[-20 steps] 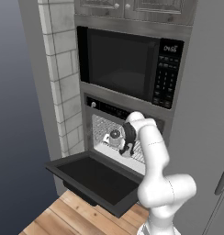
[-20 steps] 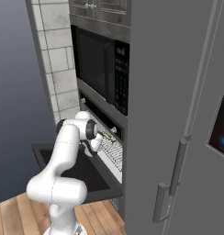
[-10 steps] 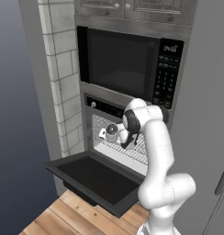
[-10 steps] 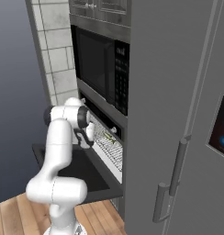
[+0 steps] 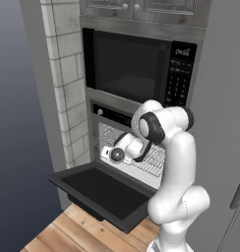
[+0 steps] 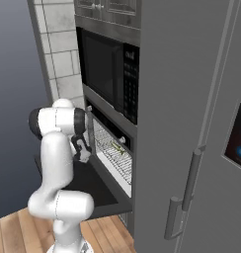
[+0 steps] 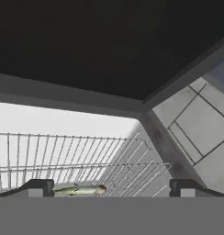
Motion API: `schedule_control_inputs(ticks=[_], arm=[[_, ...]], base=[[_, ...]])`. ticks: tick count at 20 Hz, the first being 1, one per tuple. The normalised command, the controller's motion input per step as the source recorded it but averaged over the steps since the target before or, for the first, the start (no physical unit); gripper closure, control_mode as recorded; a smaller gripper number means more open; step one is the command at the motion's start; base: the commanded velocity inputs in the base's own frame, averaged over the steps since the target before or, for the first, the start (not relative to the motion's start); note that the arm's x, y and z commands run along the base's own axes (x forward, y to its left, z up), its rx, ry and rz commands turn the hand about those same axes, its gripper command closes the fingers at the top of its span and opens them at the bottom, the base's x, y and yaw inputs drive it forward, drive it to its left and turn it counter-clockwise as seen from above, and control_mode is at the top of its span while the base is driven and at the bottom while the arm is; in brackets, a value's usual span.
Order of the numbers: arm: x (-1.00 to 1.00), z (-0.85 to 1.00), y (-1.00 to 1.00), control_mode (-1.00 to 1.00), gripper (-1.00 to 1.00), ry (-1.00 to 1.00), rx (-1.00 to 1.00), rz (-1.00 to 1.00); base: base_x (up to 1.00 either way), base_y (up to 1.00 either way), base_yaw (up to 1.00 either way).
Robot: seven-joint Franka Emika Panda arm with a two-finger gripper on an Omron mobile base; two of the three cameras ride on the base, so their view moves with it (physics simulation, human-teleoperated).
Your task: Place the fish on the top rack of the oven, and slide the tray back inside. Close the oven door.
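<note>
The oven (image 5: 123,116) stands open, its black oven door (image 5: 100,192) folded down flat. The silver top rack (image 6: 114,159), the tray, lies in the pale cavity. The small grey-green fish (image 6: 117,147) rests on its bars. In the hand view the fish (image 7: 80,189) lies on the rack (image 7: 86,156), beyond and between my two fingertips. My gripper (image 7: 111,188) is open and holds nothing. It hovers at the cavity's mouth (image 5: 111,154), just above the door's hinge side (image 6: 84,153).
A black microwave (image 5: 136,66) with a keypad sits directly above the oven. A tiled wall (image 5: 68,93) borders the oven on the left, and a tall grey fridge (image 6: 196,123) stands to the right. Wooden floor (image 5: 68,231) lies below the door.
The hand has drawn back a little out of the cavity toward the door. The arm's elbow has swung up and outward. The fish stays on the rack.
</note>
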Motion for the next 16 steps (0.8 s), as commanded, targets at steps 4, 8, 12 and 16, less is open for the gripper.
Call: schedule_control_inputs(ticks=[4,8,12,16], arm=[[-0.68,1.00,0.27,-1.00,-1.00,-0.14,0.00,-0.03],[-0.43,1.00,0.41,-1.00,-1.00,-0.07,0.00,-0.02],[-0.19,1.00,0.44,-1.00,-1.00,-0.04,-0.01,-0.03],[-0.20,1.00,0.41,-1.00,-1.00,0.00,-0.02,-0.08]], base=[[0.00,0.00,0.00],[0.00,0.00,0.00],[0.00,0.00,0.00],[0.00,0.00,0.00]])
